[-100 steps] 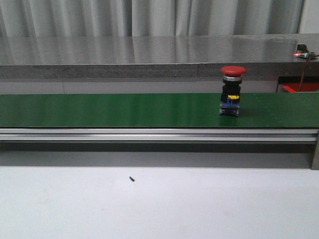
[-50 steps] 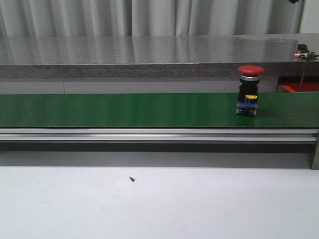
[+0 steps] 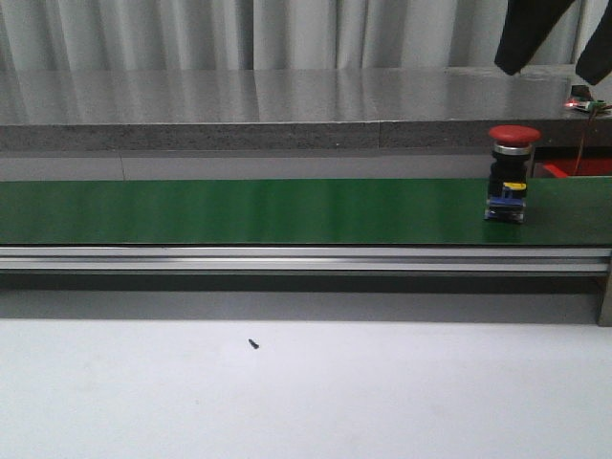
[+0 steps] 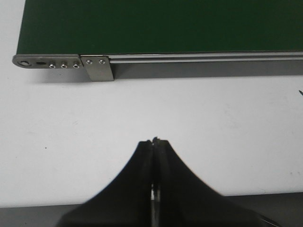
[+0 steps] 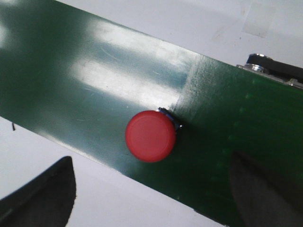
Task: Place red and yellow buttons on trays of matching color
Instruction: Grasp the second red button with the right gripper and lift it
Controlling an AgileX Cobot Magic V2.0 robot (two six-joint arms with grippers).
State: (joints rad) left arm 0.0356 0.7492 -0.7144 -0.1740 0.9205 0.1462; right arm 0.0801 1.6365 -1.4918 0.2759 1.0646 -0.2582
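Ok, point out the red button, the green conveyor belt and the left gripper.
red button (image 5: 150, 136), right wrist view, on its round cap.
green conveyor belt (image 3: 249, 210), front view, on its bare top surface.
left gripper (image 4: 155, 142), left wrist view, at the closed fingertips.

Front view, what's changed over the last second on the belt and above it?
The red button has ridden the green conveyor belt further toward the robot's right, staying upright. The right gripper, at most barely visible earlier, has come down into view at the top right, above the button, jaws open and holding nothing. The small dark speck on the white table hasn't moved.
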